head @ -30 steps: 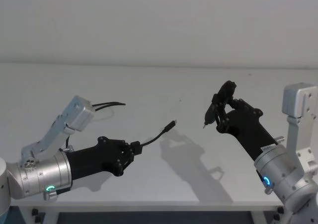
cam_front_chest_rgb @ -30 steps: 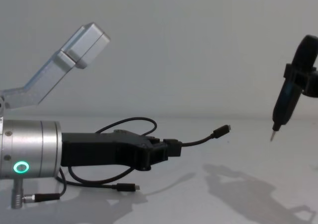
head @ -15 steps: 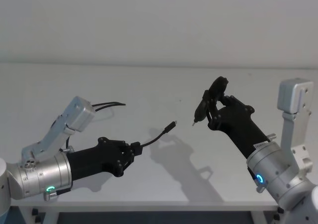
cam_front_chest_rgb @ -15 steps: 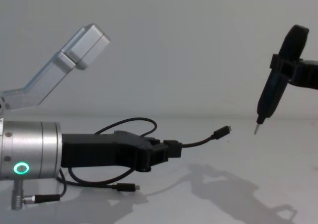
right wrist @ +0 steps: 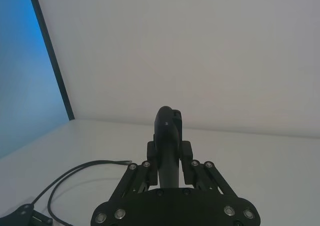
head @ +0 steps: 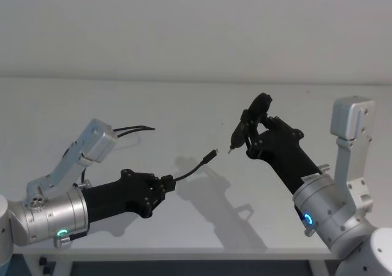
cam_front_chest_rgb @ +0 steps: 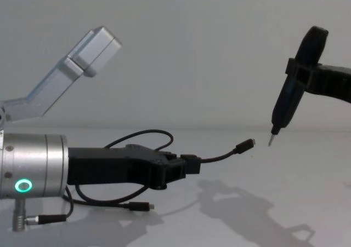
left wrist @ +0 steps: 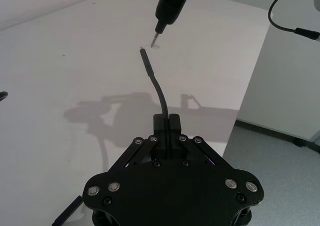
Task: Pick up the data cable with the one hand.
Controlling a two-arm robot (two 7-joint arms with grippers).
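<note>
Presently noted: left claw (head: 166, 184) pinched shut on the data cable (head: 195, 167) above the bench (head: 184, 111), free plug running forward and up along the claw's axis toward the pen-like tool (head: 246, 124) clamped in the right claw (head: 254, 135), tip just beside the plug

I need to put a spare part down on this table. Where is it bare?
The far table behind both arms is bare, and so is the near edge between them. It is crowded mid-table: the left gripper holds the data cable, its plug close to the pointed tool in the right gripper.
</note>
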